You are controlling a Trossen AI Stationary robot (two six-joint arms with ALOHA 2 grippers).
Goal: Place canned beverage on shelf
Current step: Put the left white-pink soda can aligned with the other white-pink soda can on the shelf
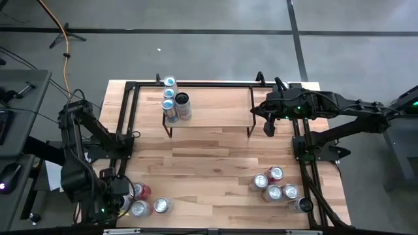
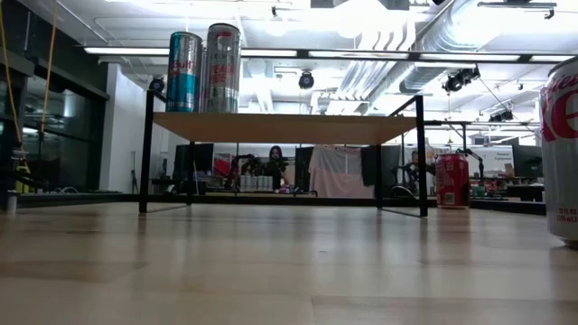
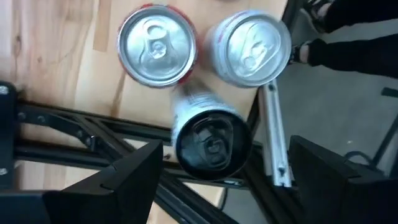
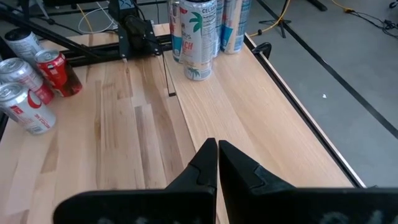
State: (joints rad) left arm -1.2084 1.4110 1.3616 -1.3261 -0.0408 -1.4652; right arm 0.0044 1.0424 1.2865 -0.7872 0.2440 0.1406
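Left hand (image 3: 221, 180) wide open above black-top can (image 3: 211, 146), holding nothing; lower straight, centre it, avoid neighbour cans. Right hand (image 4: 217, 155) shut, empty, over shelf (image 1: 222, 108).

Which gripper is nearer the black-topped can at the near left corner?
Left. The left gripper hangs open right above the black-topped can, fingers either side. The right gripper is shut, far across the table by the shelf's right end.
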